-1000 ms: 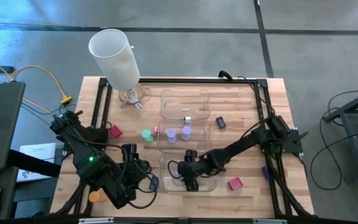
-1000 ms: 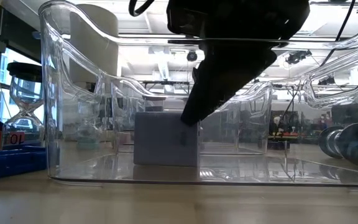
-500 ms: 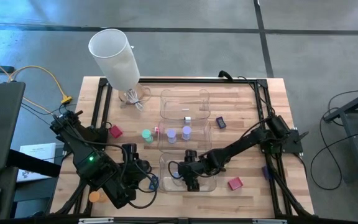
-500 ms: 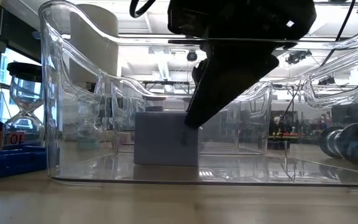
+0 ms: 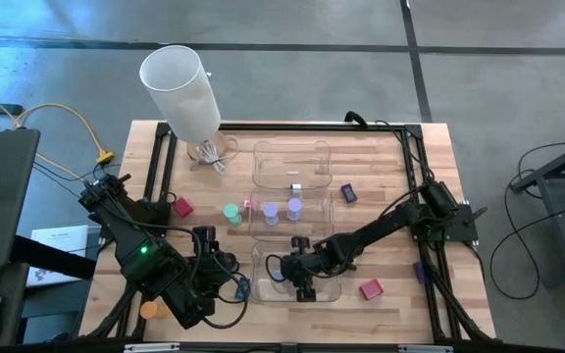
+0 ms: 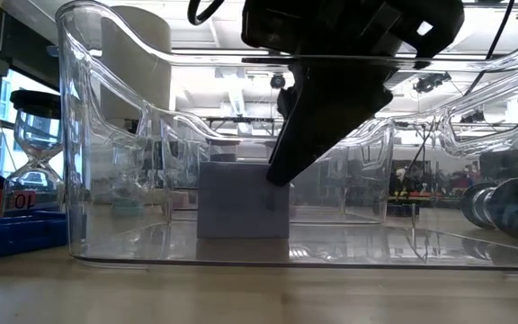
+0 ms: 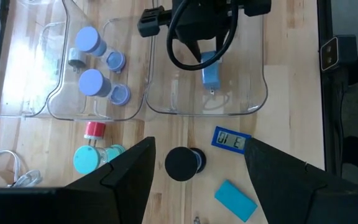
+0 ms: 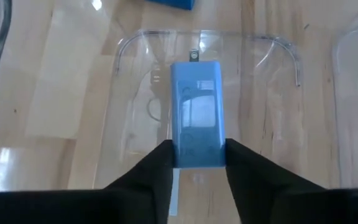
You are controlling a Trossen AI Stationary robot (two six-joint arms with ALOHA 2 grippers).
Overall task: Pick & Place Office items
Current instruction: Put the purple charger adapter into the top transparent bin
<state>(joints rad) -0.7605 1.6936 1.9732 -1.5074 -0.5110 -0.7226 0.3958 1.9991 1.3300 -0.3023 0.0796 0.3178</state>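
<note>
A light blue block (image 8: 196, 112) lies on the floor of the near clear tray (image 5: 330, 292). My right gripper (image 8: 196, 163) reaches down into that tray and is shut on the block, which also shows in the low view (image 6: 241, 200) and the left wrist view (image 7: 211, 76). My left gripper (image 7: 197, 155) hangs open, high over the table's near left part. Far below it stands a black cylinder (image 7: 184, 163), untouched. My right gripper pinches the blue block's two long sides (image 8: 178, 152) between its two fingers, at the end nearest the wrist. The fingers slant down from the table's right and lie along the block. The block rests on the tray floor.
The middle tray (image 5: 259, 224) holds lilac cylinders (image 5: 293, 208); the far tray (image 5: 292, 157) stands behind it. Loose on the wood lie red blocks (image 5: 371, 288) (image 5: 181, 206), a teal cylinder (image 5: 231, 212), a dark rectangle (image 5: 348, 193) and an orange cylinder (image 5: 149, 310). A white shade (image 5: 179, 88) stands far left.
My right gripper has drawn its fingers in on the blue block inside the near tray. The block has stayed on the tray floor.
</note>
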